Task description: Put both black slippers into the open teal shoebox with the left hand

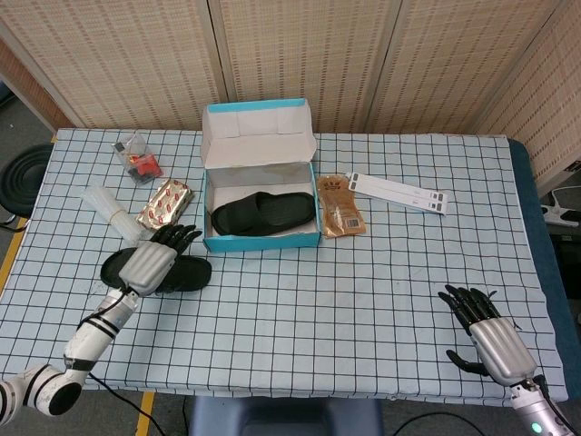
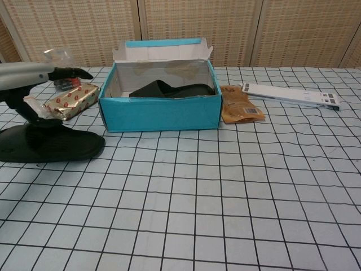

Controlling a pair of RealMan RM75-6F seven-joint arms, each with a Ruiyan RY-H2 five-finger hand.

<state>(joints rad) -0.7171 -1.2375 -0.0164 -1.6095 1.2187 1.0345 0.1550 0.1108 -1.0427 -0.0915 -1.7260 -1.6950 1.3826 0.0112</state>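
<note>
Black slipper point(image 1: 263, 213) is parked in the teal shoebox point(image 1: 263, 242); the other slipper point(image 1: 186, 272) is hovered over by the left hand point(image 1: 152, 261), fingers spread, nothing grasped. Right hand point(image 1: 488, 332) is left released too.

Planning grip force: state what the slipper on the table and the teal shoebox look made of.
Slipper on the table: probably moulded foam or rubber, matte black, smooth and seamless. Teal shoebox: thin cardboard, matte teal outside, plain white inside, with a creased upright lid.
</note>
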